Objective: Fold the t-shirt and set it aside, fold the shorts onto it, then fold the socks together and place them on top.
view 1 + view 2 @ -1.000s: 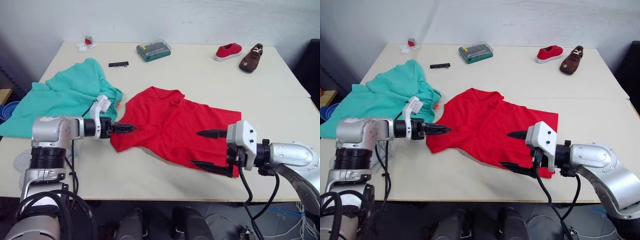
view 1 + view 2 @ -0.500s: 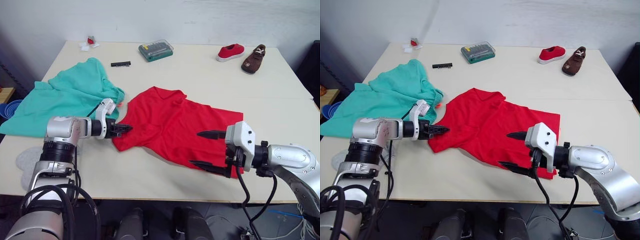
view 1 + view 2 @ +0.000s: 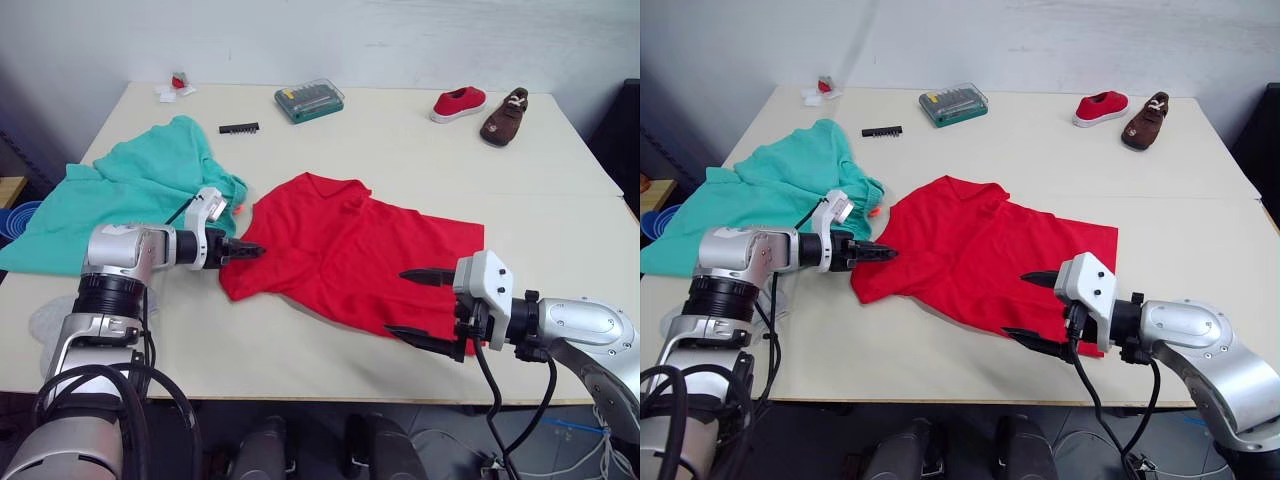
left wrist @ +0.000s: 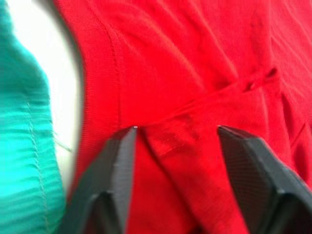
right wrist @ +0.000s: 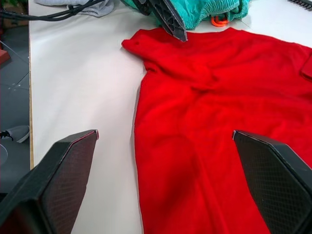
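left pincer (image 3: 250,249): released, at t-shirt (image 3: 350,250) edge | right pincer (image 3: 420,308): released, straddling hem

Lab-like room: bare table (image 3: 560,215), screwdriver-bit case (image 3: 308,100), plain wall (image 3: 400,40).

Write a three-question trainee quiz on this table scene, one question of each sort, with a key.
1. True or false: the t-shirt lies spread flat on the table.
2. Which garment lies beside the left end effector? A) the shorts B) a jacket C) a towel
3. Fill in: the right end effector is ____, one finger over the shirt's hem, the other past its edge.

Key: 1 true; 2 A; 3 open.
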`<state>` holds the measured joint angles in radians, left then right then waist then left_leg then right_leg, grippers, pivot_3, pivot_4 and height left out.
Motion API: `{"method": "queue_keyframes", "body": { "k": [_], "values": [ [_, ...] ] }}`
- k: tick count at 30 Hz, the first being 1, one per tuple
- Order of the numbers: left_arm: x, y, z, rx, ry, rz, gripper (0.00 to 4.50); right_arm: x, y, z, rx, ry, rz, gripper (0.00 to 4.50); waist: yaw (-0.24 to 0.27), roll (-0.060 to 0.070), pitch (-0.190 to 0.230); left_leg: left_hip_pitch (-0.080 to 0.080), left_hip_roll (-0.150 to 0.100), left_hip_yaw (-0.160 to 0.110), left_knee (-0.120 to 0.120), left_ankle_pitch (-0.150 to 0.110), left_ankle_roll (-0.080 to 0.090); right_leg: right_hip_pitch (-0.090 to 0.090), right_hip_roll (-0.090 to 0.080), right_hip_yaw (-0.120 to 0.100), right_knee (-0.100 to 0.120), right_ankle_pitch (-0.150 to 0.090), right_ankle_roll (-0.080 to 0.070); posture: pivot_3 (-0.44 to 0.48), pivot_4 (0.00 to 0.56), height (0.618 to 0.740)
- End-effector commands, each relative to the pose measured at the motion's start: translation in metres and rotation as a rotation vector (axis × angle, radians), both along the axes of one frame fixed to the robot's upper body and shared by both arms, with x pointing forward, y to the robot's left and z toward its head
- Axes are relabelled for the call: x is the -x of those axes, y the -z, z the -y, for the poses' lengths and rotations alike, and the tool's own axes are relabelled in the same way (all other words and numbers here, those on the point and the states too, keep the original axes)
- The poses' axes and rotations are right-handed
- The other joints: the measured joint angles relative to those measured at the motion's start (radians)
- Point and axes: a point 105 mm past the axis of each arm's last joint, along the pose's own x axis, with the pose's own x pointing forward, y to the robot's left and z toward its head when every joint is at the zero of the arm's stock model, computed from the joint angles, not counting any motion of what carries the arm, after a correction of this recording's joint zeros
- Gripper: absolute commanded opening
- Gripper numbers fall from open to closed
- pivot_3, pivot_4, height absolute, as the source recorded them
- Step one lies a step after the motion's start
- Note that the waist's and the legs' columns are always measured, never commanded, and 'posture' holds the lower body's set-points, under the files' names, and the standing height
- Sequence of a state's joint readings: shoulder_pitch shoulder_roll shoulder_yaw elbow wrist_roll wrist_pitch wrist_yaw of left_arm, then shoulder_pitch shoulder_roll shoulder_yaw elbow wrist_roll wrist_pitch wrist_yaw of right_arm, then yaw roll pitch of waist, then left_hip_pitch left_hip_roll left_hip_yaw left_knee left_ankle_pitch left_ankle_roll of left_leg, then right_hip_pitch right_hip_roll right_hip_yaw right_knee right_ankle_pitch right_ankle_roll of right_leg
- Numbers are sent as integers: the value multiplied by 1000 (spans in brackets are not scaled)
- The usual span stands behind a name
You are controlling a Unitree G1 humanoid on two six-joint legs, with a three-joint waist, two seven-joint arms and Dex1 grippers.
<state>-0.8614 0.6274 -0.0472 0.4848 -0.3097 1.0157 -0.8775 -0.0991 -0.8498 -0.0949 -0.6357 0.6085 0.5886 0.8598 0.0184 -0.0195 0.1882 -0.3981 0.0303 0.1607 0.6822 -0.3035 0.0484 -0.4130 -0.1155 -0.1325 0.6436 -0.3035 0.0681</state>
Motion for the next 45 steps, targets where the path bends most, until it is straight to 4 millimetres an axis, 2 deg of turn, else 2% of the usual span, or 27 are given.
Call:
{"method": "queue_keyframes", "body": {
  "k": [1, 6, 7, 10, 14, 16, 25, 28, 33, 40, 41, 42, 45],
  "values": [
    [-3, 0, 3, -51, 28, 30, 2718, 5, -12, -2, -8, -13, 56, 4500, 0, 0, 0, 0, 0, 0, 0, 0, 0, 0, 0, 0, 0, 0, 0, 0, 150, 740],
    [-4, 9, 9, -105, 49, 36, 2718, 5, -12, -1, -23, -4, 47, 4500, 1, 0, 0, 0, 0, 0, 0, 0, 0, 0, 0, 0, 0, 0, 0, 0, 150, 740],
    [-5, 11, 9, -114, 52, 40, 2541, 5, -12, -1, -25, -3, 47, 4500, 4, 0, 0, 0, 0, 0, 0, 0, 0, 0, 0, 0, 0, 0, 0, 0, 150, 740],
    [-5, 11, 13, -113, 75, 55, 1896, 5, -12, -1, -29, -1, 45, 4500, 5, 0, 0, 0, 0, 0, 0, 0, 0, 0, -1, 0, 0, 0, 0, 0, 150, 740],
    [-4, 7, 17, -83, 87, 53, 554, 5, -12, -2, -31, 1, 42, 4500, 5, 0, 0, 0, 0, 0, 0, 0, 1, 0, -1, 0, -1, 0, 0, 0, 150, 740],
    [-3, 4, 15, -77, 84, 49, 38, 5, -12, -1, -31, 2, 41, 4500, 4, 0, 0, -1, 0, 0, 0, 0, 1, 0, -1, 0, -1, 0, 0, 0, 150, 740],
    [4, -35, 2, -1, 66, 68, 38, 6, -9, 2, -22, 13, 31, 4500, -2, 0, 0, -3, 0, 0, 0, 0, 1, -2, 0, -1, 0, 0, 0, 0, 150, 740],
    [5, -43, 1, 16, 63, 77, 38, 5, -7, 2, -22, 15, 29, 4500, -2, 0, 0, -3, 0, 0, 0, 0, 1, -2, 0, -1, 0, 0, 0, 0, 150, 740],
    [2, -43, 1, -38, 89, 120, 38, 4, -7, 3, -22, 16, 28, 4500, -1, 0, 0, -3, 0, 0, 0, 0, 1, -2, 0, -1, -1, 0, 0, 0, 150, 740],
    [-11, -36, 14, -61, 135, 149, 38, 4, -6, 3, -13, 13, 28, 4500, 4, -1, 0, -3, 0, 0, 0, 0, 1, -2, 0, -1, -1, 0, 0, 0, 150, 740],
    [-10, -37, 15, -47, 142, 147, 464, 4, -6, 3, -11, 14, 29, 4500, 4, -1, 0, -4, 0, 0, 0, 0, 1, -2, 0, -1, -1, 0, 0, 0, 150, 740],
    [-10, -39, 16, -32, 147, 147, 619, 4, -6, 3, -11, 14, 30, 4500, 4, -1, 0, -4, 0, 0, 0, 0, 1, -2, 0, -1, -2, 0, 0, 0, 150, 740],
    [-11, -44, 11, -29, 132, 172, 1532, 6, -5, 3, -8, 16, 29, 4500, -1, -1, 0, -5, 0, 0, 0, 0, 1, -3, 0, -1, -1, 0, 0, 0, 150, 740]
  ]
}}
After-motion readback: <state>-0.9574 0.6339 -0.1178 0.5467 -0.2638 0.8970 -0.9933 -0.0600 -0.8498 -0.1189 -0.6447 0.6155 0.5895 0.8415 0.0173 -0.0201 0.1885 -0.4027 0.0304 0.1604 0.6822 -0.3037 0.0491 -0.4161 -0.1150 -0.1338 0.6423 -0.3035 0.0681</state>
